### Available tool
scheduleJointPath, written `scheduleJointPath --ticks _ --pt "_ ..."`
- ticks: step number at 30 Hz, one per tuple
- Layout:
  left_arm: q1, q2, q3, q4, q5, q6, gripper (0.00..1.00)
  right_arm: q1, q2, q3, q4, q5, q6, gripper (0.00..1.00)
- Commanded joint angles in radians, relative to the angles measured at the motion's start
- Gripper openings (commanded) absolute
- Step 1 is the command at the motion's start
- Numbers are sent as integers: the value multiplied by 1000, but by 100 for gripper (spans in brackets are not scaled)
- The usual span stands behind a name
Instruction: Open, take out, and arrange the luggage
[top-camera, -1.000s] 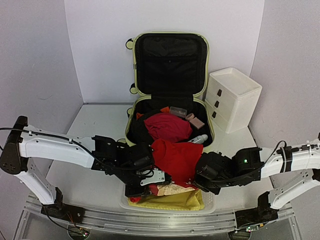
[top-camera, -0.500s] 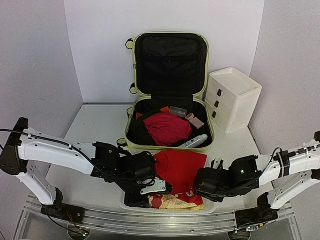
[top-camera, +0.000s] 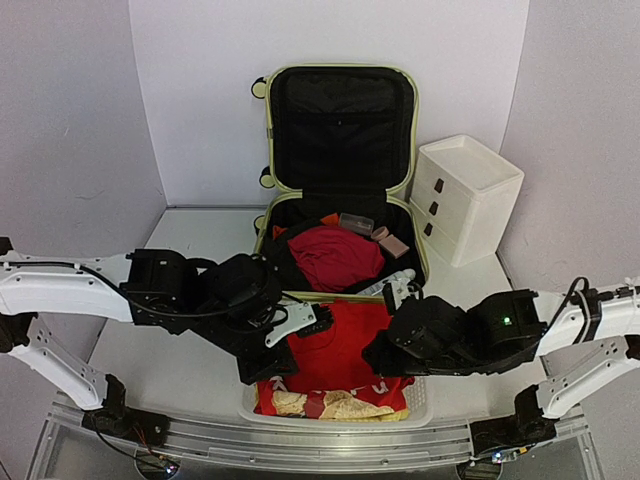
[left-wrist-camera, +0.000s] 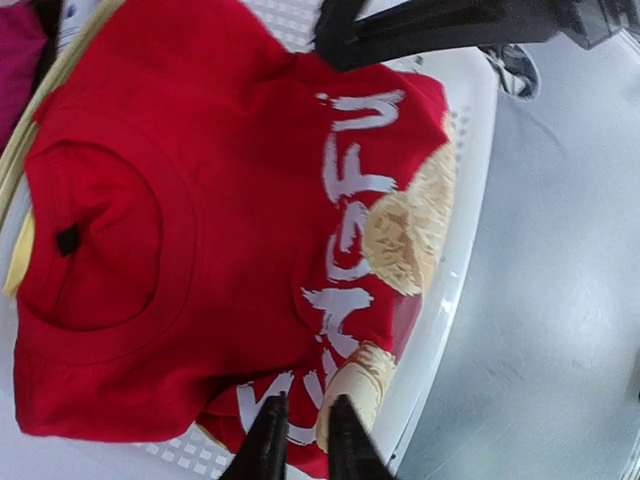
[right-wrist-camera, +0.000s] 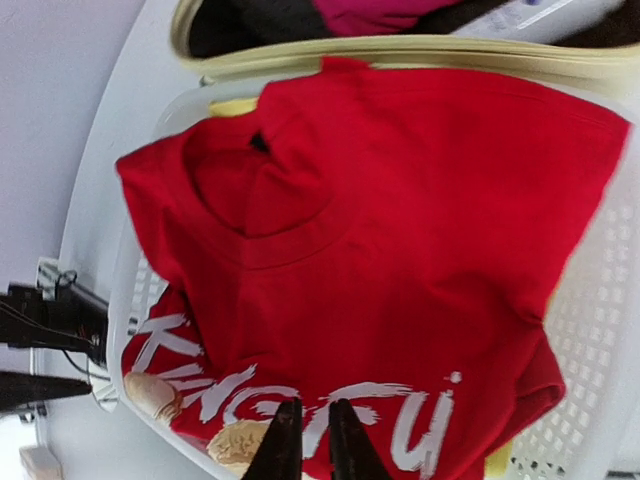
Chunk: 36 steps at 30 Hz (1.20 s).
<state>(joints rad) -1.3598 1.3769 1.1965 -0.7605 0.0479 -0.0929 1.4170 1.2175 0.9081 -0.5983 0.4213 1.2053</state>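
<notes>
The luggage (top-camera: 268, 130) is a pale yellow-green suitcase standing open at the back, its black-lined lid upright; its rim also shows in the right wrist view (right-wrist-camera: 400, 50). A red T-shirt with white lettering (top-camera: 345, 345) lies spread in the white mesh basket (top-camera: 420, 410) in front of it. My left gripper (top-camera: 300, 322) hovers over the shirt's left side, jaws close together and empty. My right gripper (top-camera: 392, 292) hovers over its right side, likewise. Both wrist views show the shirt (left-wrist-camera: 200, 200) (right-wrist-camera: 400, 230) below the grippers (left-wrist-camera: 306, 405) (right-wrist-camera: 310, 408).
A magenta garment (top-camera: 335, 255), a white tube-like item (top-camera: 385, 285) and small items lie in the suitcase. A white three-drawer box (top-camera: 465, 195) stands to its right. A yellow garment (right-wrist-camera: 235, 105) lies under the shirt. Walls enclose the back and sides.
Both grippers carried the red T-shirt down into the basket, let it go and have risen toward the suitcase. The shirt now lies flat over the yellow garment.
</notes>
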Motion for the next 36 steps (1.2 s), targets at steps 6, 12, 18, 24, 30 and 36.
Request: scheduleJointPath --ticks 6,12,18,24,30,36 --pt "3 153 -37 52 240 -55 0 5 232 15 191 -296 -142 0" --pt "43 304 -70 82 274 -69 0 -28 255 -99 238 -292 -91 0" --pt "54 328 -43 82 264 -50 0 -48 253 -137 240 -292 -64 0" --pt "104 194 -18 81 213 -63 14 -116 108 -109 242 -248 -171 0" --pt "214 89 -15 85 110 -165 30 -235 95 -43 246 -297 -283 0" --pt "256 143 -17 102 31 -224 17 -320 229 52 299 -318 -363 0"
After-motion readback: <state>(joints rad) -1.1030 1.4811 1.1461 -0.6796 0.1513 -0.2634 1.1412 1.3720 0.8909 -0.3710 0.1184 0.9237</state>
